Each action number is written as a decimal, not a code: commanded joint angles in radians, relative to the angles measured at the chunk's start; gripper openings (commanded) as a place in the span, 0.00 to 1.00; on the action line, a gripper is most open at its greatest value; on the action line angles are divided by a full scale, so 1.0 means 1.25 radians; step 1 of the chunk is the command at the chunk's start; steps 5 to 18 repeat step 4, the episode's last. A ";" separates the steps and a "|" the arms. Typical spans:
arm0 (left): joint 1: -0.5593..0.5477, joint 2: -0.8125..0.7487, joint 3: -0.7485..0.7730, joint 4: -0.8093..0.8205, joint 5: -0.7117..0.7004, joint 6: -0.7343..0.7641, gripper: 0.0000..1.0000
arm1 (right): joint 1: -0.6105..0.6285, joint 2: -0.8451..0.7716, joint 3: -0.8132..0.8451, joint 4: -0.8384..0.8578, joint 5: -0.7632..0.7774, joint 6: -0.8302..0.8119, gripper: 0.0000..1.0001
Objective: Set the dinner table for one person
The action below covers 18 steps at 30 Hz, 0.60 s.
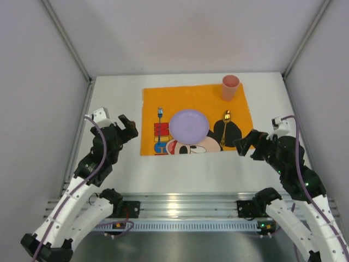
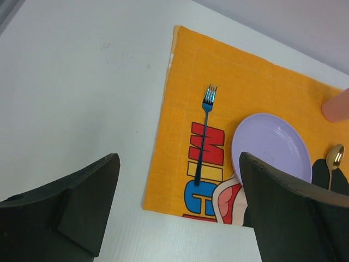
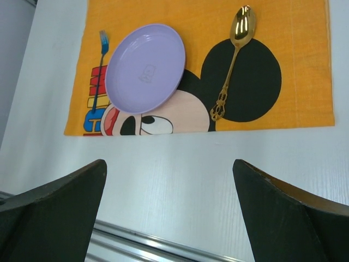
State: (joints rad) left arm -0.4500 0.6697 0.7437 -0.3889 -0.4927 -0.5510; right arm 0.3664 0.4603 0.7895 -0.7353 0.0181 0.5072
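The white dinner table (image 1: 180, 169) carries an orange Mickey Mouse placemat (image 1: 240, 112). On the mat lie a lilac plate (image 1: 188, 126) in the middle, a blue fork (image 1: 160, 113) to its left, a gold spoon (image 1: 226, 124) to its right and a pink cup (image 1: 230, 87) at the far right corner. My left gripper (image 1: 129, 127) hovers open just left of the mat, with nothing between its fingers (image 2: 92, 196). My right gripper (image 1: 245, 143) hangs open off the mat's near right corner, also holding nothing. The plate (image 3: 145, 67), spoon (image 3: 232, 60) and fork (image 3: 100, 68) show ahead of it.
A ribbed aluminium rail (image 1: 185, 210) runs along the table's near edge, between the arm bases. Grey walls with metal posts close the table in at left, right and back. Bare white table (image 2: 82, 93) lies left of the mat.
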 commanded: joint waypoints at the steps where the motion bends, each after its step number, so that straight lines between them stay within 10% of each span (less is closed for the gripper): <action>1: 0.003 -0.018 0.014 0.036 -0.016 0.038 0.96 | 0.003 -0.009 0.041 0.002 -0.011 -0.009 1.00; 18: 0.003 -0.025 0.015 0.029 -0.012 0.061 0.96 | 0.001 -0.010 0.048 -0.011 -0.007 -0.012 1.00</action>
